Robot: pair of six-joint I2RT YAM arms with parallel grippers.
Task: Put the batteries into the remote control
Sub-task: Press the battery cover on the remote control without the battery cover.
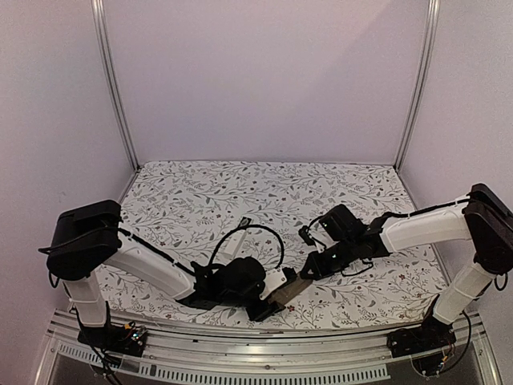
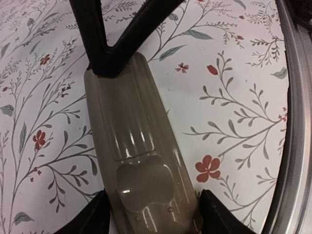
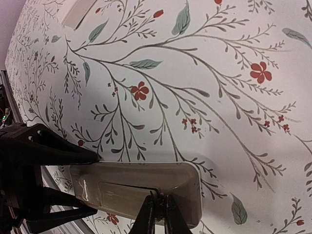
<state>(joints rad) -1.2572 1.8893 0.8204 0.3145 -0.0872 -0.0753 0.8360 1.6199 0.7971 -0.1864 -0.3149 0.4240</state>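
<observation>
The remote control (image 1: 287,287) is a grey-brown slab lying back-up on the flowered cloth near the front edge. My left gripper (image 2: 153,217) is shut on its near end, one finger against each side. The battery cover (image 3: 122,192) is a ribbed panel on the back and sits in place. My right gripper (image 3: 159,207) comes down on the far end of the remote control (image 3: 141,183), its tips pinched together on the cover's end edge. The left wrist view shows those black fingers (image 2: 112,48) at the remote's far end (image 2: 136,146). The batteries are out of view.
A small white piece (image 1: 245,221) lies on the cloth behind the arms and shows as a pale block (image 3: 75,12) in the right wrist view. A metal rail (image 2: 292,146) runs along the table's front edge beside the remote. A black cable (image 1: 256,233) loops over the left arm.
</observation>
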